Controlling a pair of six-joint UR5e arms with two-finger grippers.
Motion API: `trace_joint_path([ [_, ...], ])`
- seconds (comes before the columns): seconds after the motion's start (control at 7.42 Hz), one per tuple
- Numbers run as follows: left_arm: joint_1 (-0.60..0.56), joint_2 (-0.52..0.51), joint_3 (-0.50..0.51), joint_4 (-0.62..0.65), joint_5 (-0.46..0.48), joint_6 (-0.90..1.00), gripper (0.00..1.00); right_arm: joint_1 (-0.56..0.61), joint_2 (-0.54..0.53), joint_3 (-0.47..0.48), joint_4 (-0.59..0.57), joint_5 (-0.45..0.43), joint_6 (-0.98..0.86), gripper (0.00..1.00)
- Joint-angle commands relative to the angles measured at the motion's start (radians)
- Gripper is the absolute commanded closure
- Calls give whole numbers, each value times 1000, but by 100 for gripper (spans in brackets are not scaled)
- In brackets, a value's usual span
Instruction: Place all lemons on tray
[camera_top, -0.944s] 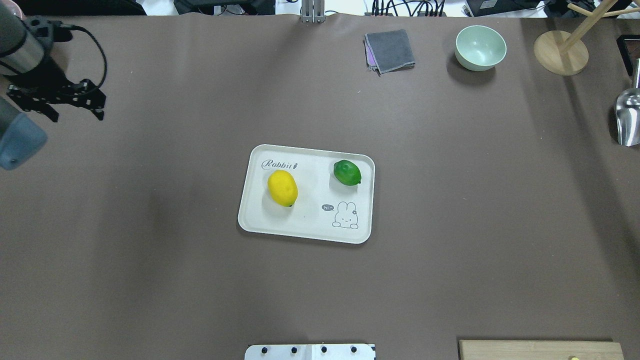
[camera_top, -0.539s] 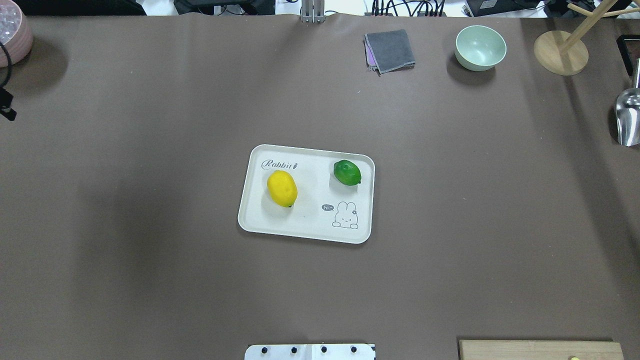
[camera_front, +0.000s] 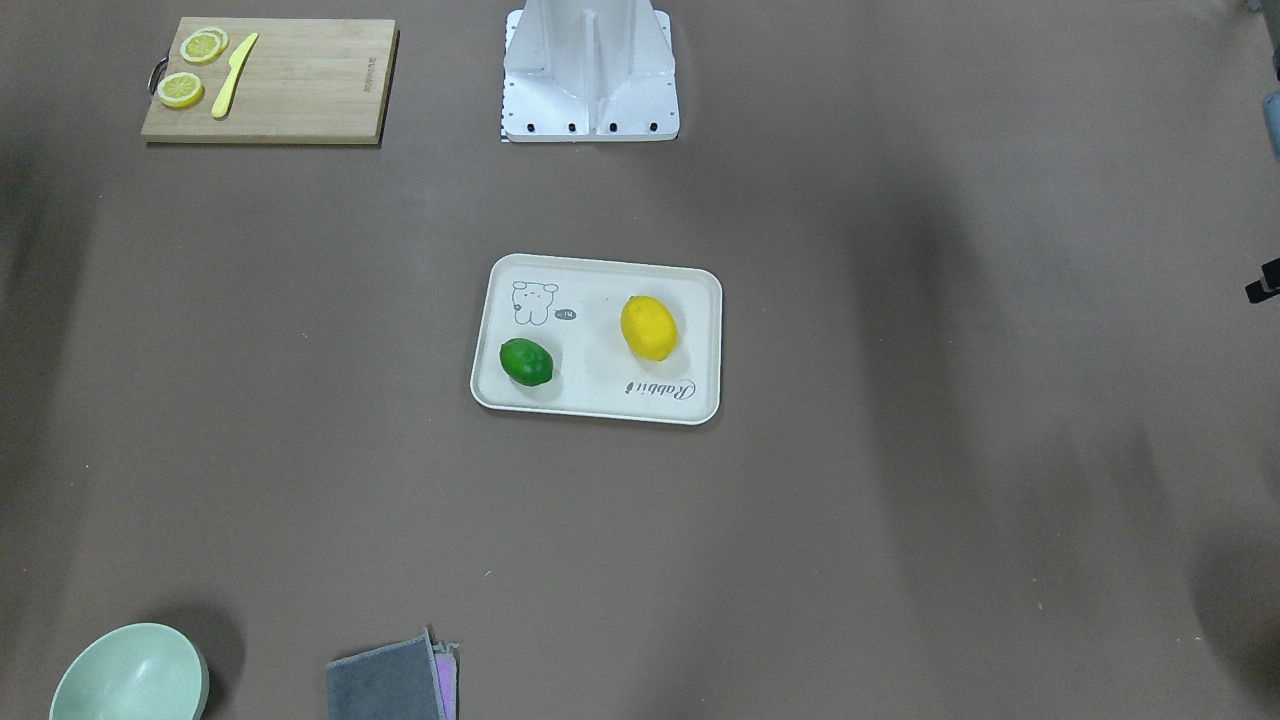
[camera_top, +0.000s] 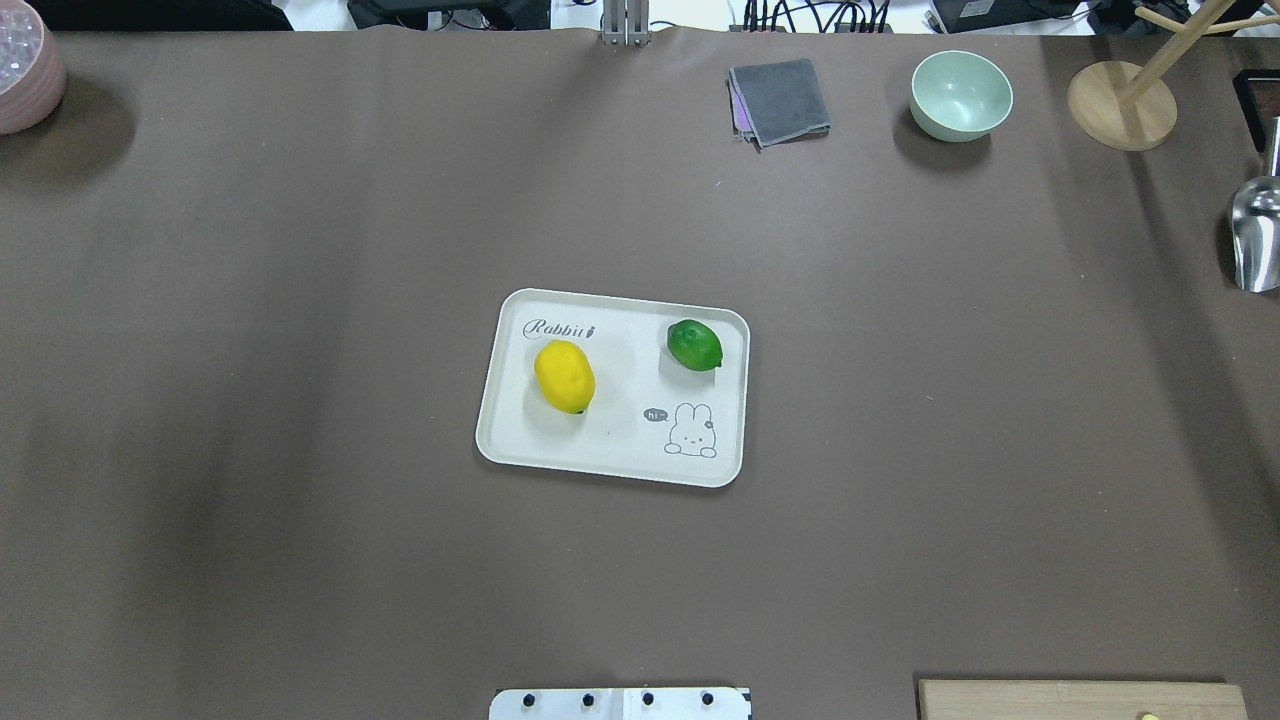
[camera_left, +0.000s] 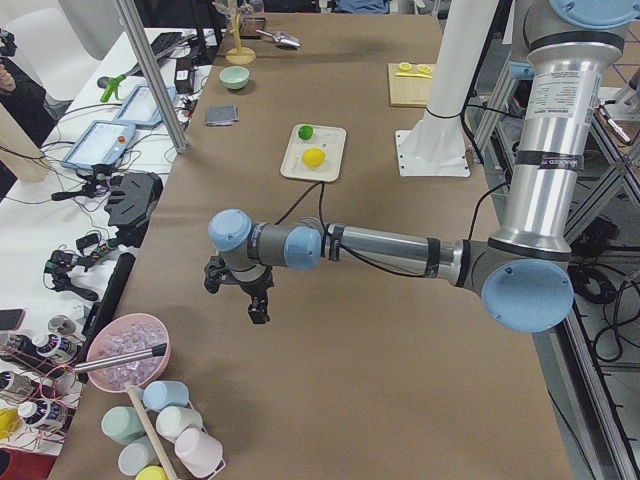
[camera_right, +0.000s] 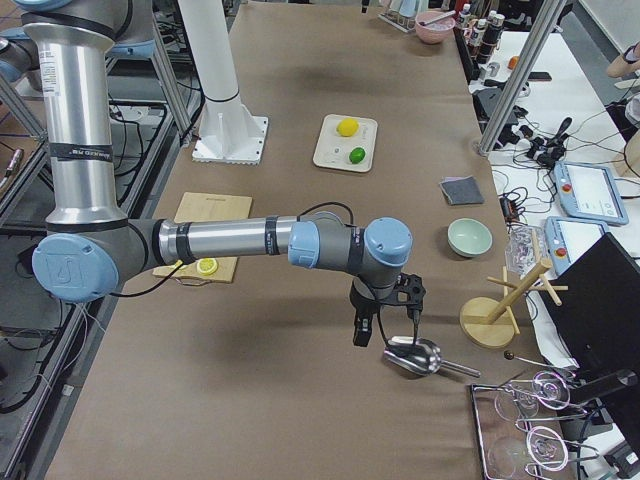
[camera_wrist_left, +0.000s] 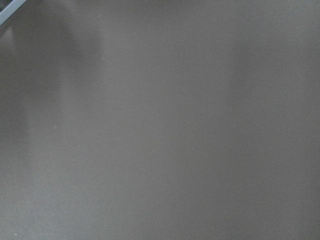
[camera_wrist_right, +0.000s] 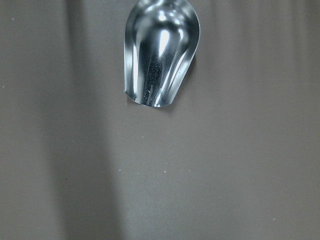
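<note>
The yellow lemon (camera_top: 565, 376) and the smaller green lemon (camera_top: 694, 345) both lie on the cream tray (camera_top: 560, 450) in the middle of the table, apart from each other. They also show in the front view, yellow (camera_front: 648, 327) and green (camera_front: 526, 361), on the tray (camera_front: 590, 300). My left gripper (camera_left: 235, 300) hangs over bare table far to the left of the tray. My right gripper (camera_right: 385, 330) hangs far to the right, high above the table near a metal scoop (camera_right: 412, 356). Both grippers are wide open. Neither holds a lemon.
A wooden cutting board (camera_front: 300, 80) with lemon slices and a yellow knife lies near the robot base (camera_front: 590, 70). At the far edge are a grey cloth (camera_top: 780, 100), a green bowl (camera_top: 960, 95), a wooden rack base (camera_top: 1120, 105), the scoop (camera_top: 1255, 235) and a pink bowl (camera_top: 25, 65).
My left arm and gripper have drawn back to the left, out of the overhead view. The lemons and the tray have not moved.
</note>
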Motion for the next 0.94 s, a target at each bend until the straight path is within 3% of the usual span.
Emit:
trace_joint_path([
  [0.0,-76,113,-64,10,-31,130,2,1,2,-4,2,1,3,0],
  [0.27,-77,160,-155,121,-32,130,2,-1,2,-17,2,4,1,0],
  [0.81,-71,170,-155,118,-26,137,2,-1,-6,-36,32,6,1,0],
])
